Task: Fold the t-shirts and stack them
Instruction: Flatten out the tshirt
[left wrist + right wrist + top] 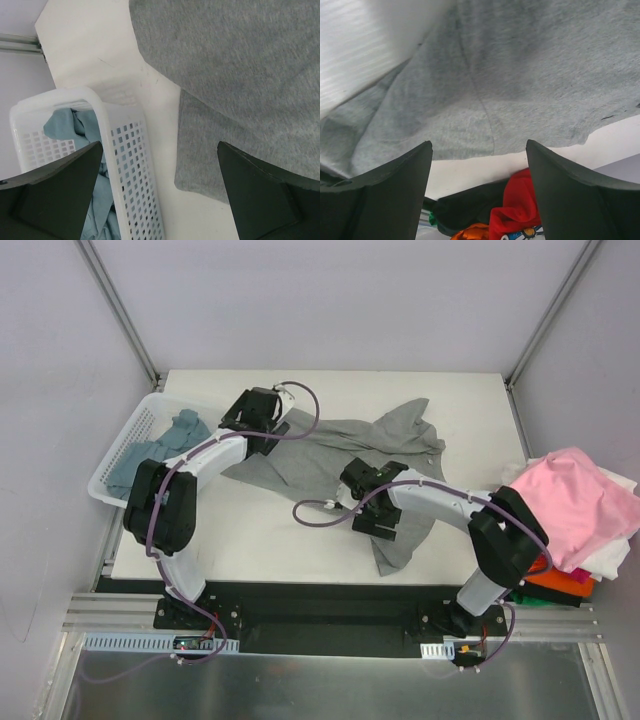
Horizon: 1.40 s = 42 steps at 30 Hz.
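Here we start at the left hand: its two dark fingers stand wide apart with nothing between them, hovering over the bare bench between the white slatted basket and a hemmed edge of the heather-grey t-shirt. The right hand is also spread, its fingers apart above the same grey cloth, and we see nothing gripped.

A small patch of coloured print at the bottom edge of the right wrist view is cut off and blurred, so we cannot read it. Beside it sit a red t-shirt, an orange one and a dark bundle that we cannot identify.

From above, both arms cover parts of the grey t-shirt, so we cannot trace its full outline. It lies unfolded and rumpled across the middle of the bench, one end bunched towards the far right and a narrow part trailing towards the near edge. A seam runs down the cloth under the right hand.

The dusty blue-teal t-shirt is crumpled inside the basket at the left edge. At the right edge, a pink t-shirt tops a loose pile, with white and orange cloth showing beneath it, partly off the bench.
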Motion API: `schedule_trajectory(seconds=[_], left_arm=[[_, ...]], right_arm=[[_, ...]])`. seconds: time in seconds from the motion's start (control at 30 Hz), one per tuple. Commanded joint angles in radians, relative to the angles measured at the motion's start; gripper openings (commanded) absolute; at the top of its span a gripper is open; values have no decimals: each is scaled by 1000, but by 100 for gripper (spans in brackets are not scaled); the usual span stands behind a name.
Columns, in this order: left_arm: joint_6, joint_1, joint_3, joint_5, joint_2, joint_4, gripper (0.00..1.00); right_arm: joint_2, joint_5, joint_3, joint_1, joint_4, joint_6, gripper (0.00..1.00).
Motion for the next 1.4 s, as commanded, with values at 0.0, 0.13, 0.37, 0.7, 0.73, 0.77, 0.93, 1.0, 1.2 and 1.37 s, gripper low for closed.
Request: schedule_trajectory(seconds=[0.0,0.13,0.37,0.7,0.73,0.77,0.93,1.0,1.2,1.37], left_arm=[[-24,-5,-13,13,8,16,99],[-26,-5,-8,19,27,16,99],[-24,-15,-71,36,8,16,99],[-27,-32,-217,47,-93,15,99],[-30,-37,-229,42,-96,15,99],[-35,-38,-233,42,-97,15,99],[-46,-54,-249,32,-100,13,99],[-47,-64,-253,29,-107,15,99],[-43,-78,-261,13,-111,13,99],[-46,-81,-246,13,-117,10,99]], right_arm=[[38,17,58,-52,31,-49,79],[92,28,92,-106,54,-84,78],[199,37,176,-192,91,-142,76],[293,36,224,-272,151,-175,74],[299,45,225,-272,163,-178,73],[309,51,225,-275,169,-181,73],[372,109,233,-296,235,-201,72],[389,120,251,-316,248,-204,72],[421,167,336,-362,243,-205,72],[428,241,380,-391,245,-225,72]])
